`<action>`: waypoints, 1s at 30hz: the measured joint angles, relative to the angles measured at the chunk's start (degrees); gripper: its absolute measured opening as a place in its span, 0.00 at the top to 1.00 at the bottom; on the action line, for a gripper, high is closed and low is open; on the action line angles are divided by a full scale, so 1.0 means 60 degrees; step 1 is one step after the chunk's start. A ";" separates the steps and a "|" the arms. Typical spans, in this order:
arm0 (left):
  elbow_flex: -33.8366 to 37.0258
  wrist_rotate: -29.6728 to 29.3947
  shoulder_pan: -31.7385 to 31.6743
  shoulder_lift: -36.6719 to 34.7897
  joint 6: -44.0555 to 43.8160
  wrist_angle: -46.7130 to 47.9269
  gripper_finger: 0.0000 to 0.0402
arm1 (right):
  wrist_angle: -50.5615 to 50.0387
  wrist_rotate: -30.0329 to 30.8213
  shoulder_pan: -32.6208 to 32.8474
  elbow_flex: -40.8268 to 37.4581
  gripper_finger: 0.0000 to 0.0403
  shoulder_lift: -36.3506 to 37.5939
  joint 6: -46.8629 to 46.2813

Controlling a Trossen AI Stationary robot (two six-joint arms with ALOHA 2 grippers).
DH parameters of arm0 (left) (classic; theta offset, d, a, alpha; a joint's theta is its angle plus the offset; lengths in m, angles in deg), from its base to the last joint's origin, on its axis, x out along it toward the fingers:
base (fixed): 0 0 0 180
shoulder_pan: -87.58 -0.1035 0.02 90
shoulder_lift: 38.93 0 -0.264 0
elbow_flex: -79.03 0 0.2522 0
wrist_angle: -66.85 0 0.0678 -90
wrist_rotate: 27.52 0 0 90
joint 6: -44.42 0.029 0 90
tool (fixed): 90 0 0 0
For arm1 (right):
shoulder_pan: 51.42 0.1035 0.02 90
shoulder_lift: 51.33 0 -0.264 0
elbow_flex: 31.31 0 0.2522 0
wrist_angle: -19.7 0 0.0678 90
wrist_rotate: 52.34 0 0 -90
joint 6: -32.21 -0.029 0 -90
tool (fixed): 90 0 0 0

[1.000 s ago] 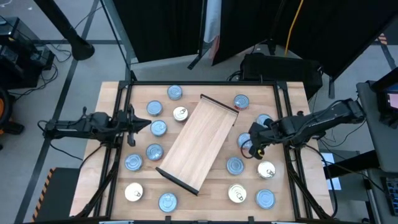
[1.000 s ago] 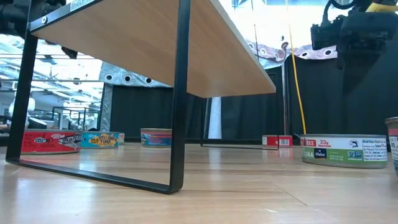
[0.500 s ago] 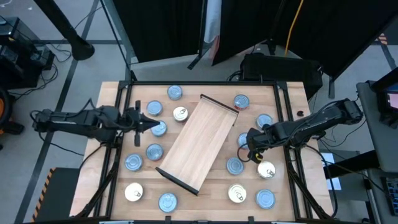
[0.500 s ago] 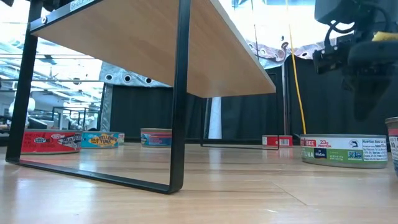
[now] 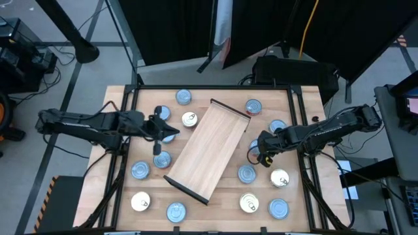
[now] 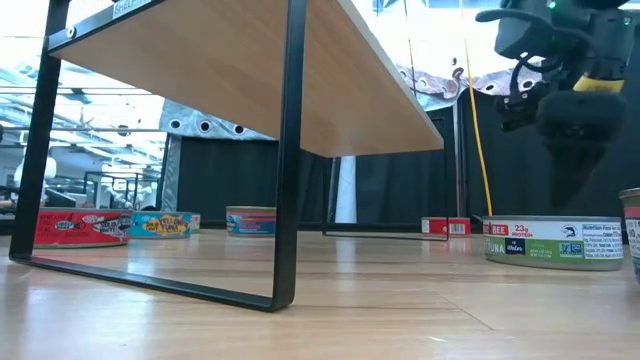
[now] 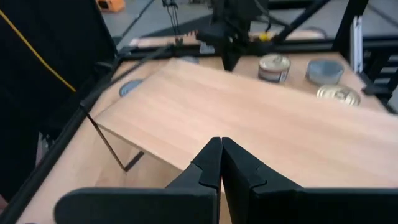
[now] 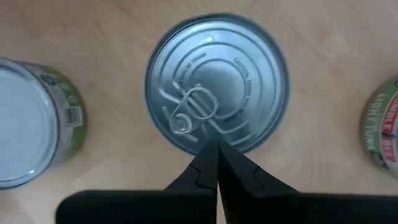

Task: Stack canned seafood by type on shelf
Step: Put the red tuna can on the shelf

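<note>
Facing a pull-tab tin (image 8: pixel 216 81), right end effector (image 8: pixel 216 144) pinched closed.

Shelf (image 5: pixel 210 150): long light wooden board, dark rail at each short end, standing diagonally mid-table on thin black legs, its top bare. Canned seafood (image 5: pixel 247 173): flat round tins scattered flat on the table on both sides of the shelf, none stacked. Most show blue tops, e.g. one near the far edge (image 5: pixel 183 97) and one at the near edge (image 5: pixel 175 211). A few have pale pull-tab tops (image 5: pixel 279 178), one just beside the shelf's far end (image 5: pixel 189 119). In the right wrist view, a silvery pull-tab tin (image 8: pixel 216 83) sits upright between two neighbours.
</note>
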 joint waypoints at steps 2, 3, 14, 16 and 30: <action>0.0000 -0.0008 0.0000 0.0183 0.0054 -0.0025 0.97 | -0.0054 -0.0010 -0.0100 -0.0003 1.00 -0.0080 0.0115; 0.0000 -0.0012 0.0000 0.0247 0.0086 -0.0063 0.97 | -0.0119 -0.0011 -0.0132 -0.0006 1.00 -0.0129 0.0166; 0.0000 -0.0035 0.0000 0.0378 0.0275 -0.0468 0.97 | -0.0117 -0.0247 -0.0271 0.0011 1.00 -0.0797 0.0418; 0.0000 -0.0037 0.0000 0.0378 0.0276 -0.0461 0.97 | -0.0145 -0.0291 -0.0271 0.0014 1.00 -0.0741 0.0415; 0.0000 -0.0041 0.0000 0.0378 0.0270 -0.0458 0.97 | -0.0736 -0.0351 -0.0267 0.0232 1.00 -0.0317 0.0321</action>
